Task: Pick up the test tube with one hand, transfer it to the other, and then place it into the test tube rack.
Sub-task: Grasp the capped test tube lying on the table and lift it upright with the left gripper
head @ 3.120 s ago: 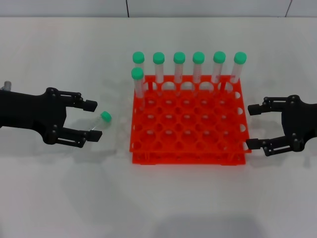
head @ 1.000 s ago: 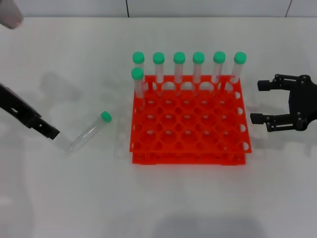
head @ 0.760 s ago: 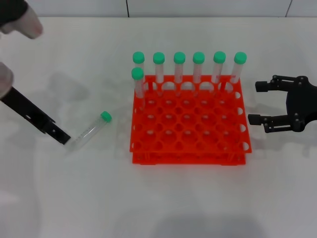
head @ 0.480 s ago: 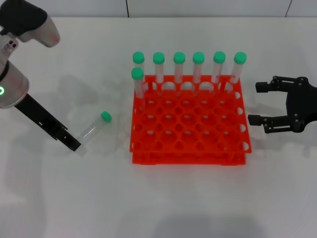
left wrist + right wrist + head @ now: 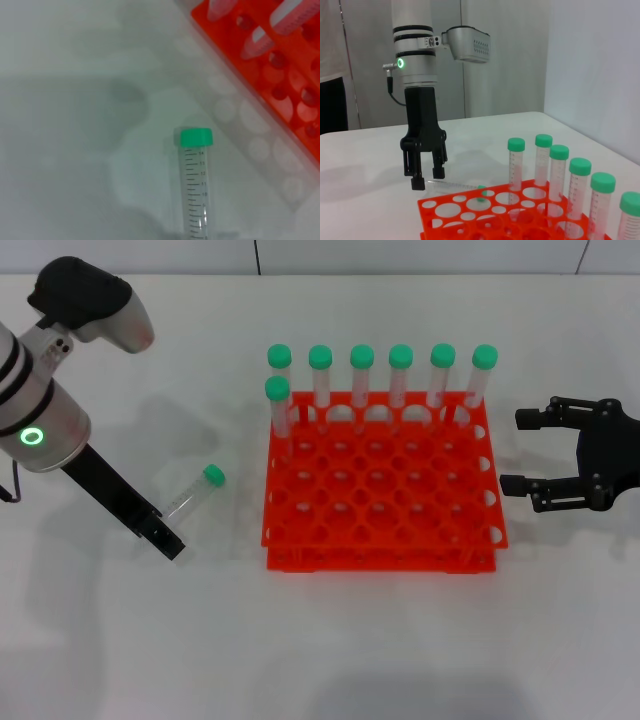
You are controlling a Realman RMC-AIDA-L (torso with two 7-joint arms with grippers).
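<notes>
I had swung the left black claw gripper [image 5: 424, 181] upright, fingers apart, over the slim clear green-capped test tube [image 5: 190, 496] lying toward the bench's left edge, poised to grasp, while the right gripper [image 5: 520, 451] waited open beside the orange-red plastic rack [image 5: 380, 495].

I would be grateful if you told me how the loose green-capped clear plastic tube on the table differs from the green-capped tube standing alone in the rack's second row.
The loose green-capped clear plastic tube lies flat on the white table, left of the orange-red plastic rack; the second-row tube stands upright in a hole. The open left gripper is poised over the loose tube; no gripper is near the racked one. Both share a green cap and clear body.
</notes>
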